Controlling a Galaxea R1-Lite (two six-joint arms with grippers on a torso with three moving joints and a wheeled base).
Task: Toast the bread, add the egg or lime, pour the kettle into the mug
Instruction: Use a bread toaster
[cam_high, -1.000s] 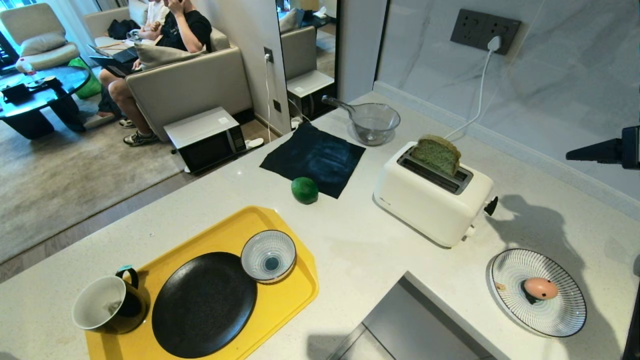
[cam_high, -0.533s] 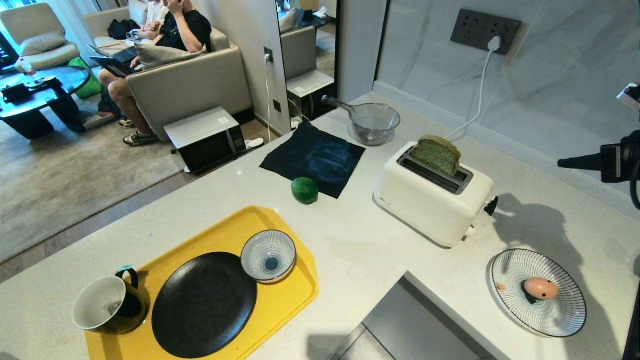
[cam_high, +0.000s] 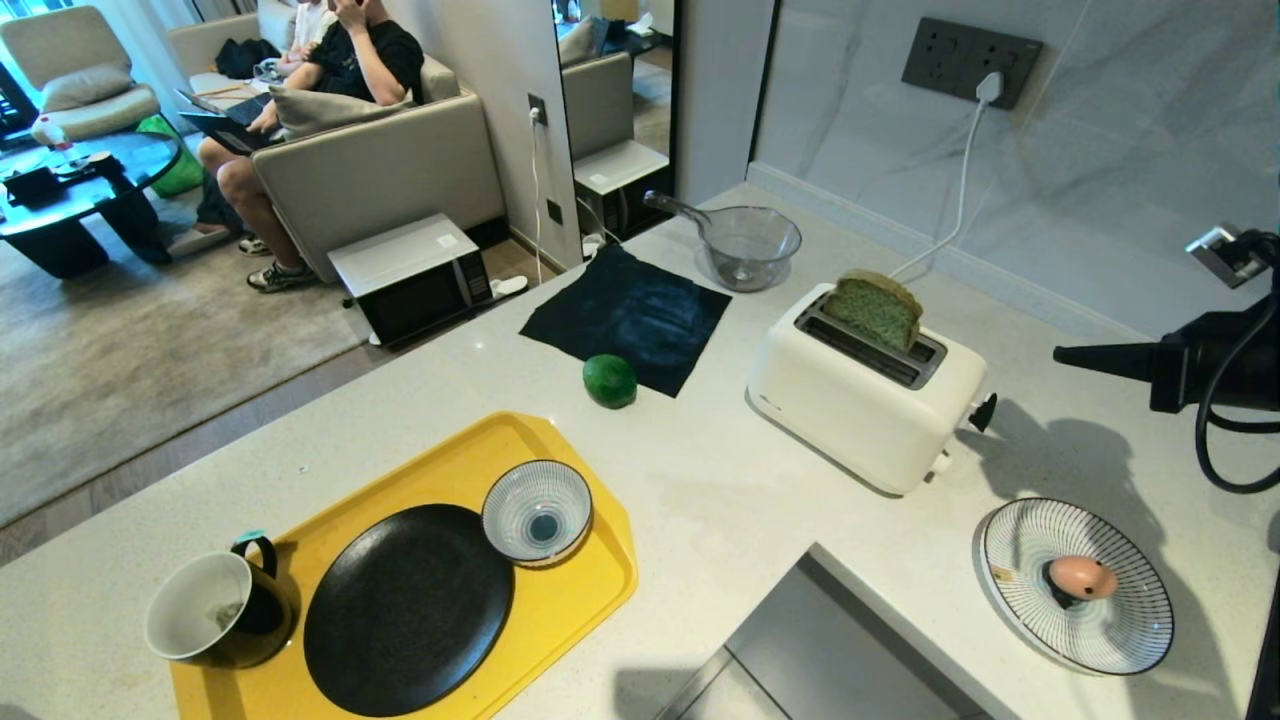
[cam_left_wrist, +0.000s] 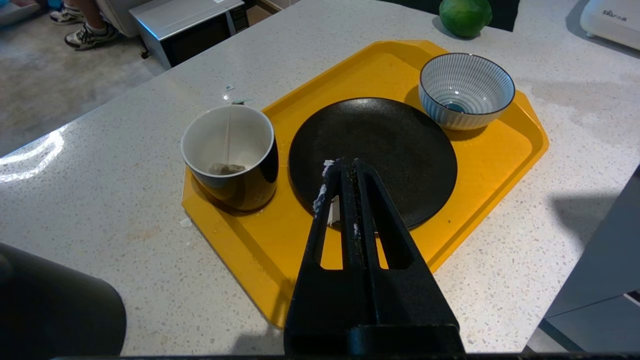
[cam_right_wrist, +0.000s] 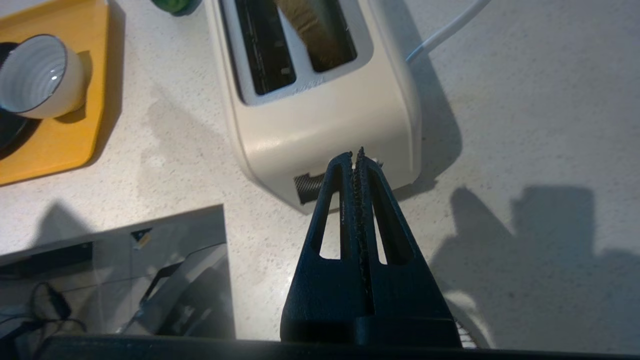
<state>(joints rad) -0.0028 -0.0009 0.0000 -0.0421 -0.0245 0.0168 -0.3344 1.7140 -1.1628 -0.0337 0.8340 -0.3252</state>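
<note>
The green bread (cam_high: 873, 308) stands half out of the far slot of a white toaster (cam_high: 865, 405). In the right wrist view the bread (cam_right_wrist: 315, 30) shows in that slot. My right gripper (cam_high: 1062, 353) is shut and empty, hanging in the air to the right of the toaster, above its lever end (cam_right_wrist: 357, 154). The lime (cam_high: 609, 380) lies by a dark cloth. The egg (cam_high: 1079, 577) rests on a striped plate (cam_high: 1130, 640). The black mug (cam_high: 215, 610) sits on the yellow tray's corner. My left gripper (cam_left_wrist: 344, 165) hovers shut in front of the tray, pointing toward the black plate (cam_left_wrist: 400, 145). The kettle is partly in view at the lower left of the left wrist view.
A yellow tray (cam_high: 590, 590) carries the black plate and a striped bowl (cam_high: 537, 512). A glass measuring jug (cam_high: 745, 243) stands at the back. The toaster's cord (cam_high: 955, 200) runs to a wall socket. A person sits on a sofa beyond the counter.
My right gripper has dropped lower and come in leftward toward the toaster's lever end. Everything on the counter stays where it was.
</note>
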